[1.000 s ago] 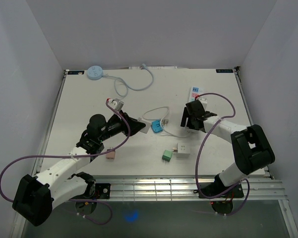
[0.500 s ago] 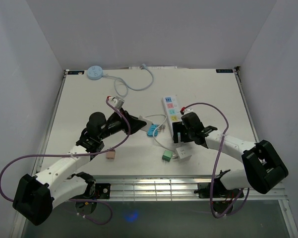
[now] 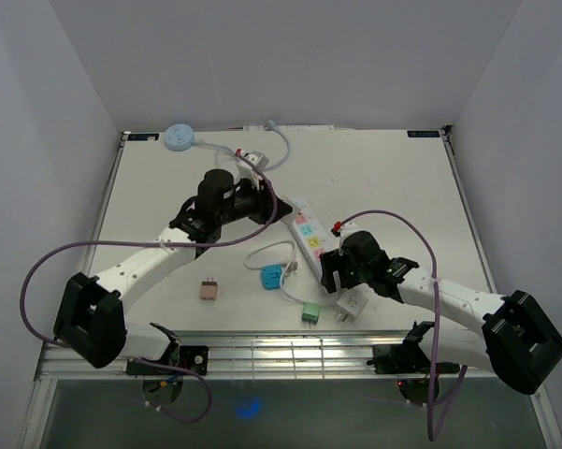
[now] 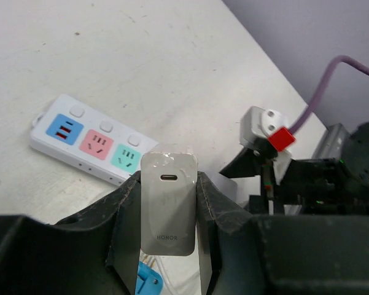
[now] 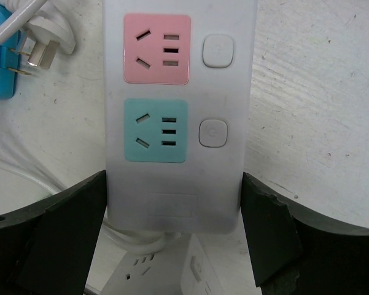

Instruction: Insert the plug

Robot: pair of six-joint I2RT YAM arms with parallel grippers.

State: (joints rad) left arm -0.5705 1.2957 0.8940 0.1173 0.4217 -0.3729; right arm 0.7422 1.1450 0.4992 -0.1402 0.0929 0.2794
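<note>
The left tool (image 4: 169,184) is closed on the white charger plug (image 4: 167,218), which stands upright between its two fingers (image 4: 124,215) in the lower middle of the left wrist view. The power strip (image 4: 92,138) lies behind it in the left half of that view. In the right wrist view the right tool (image 5: 175,215) grips the near end of the power strip, one finger pressed on each long side, and in the top view this strip lies slanted in the centre of the table (image 3: 393,187).

A white power strip (image 3: 306,224) lies diagonally on the table (image 3: 402,187).
</note>
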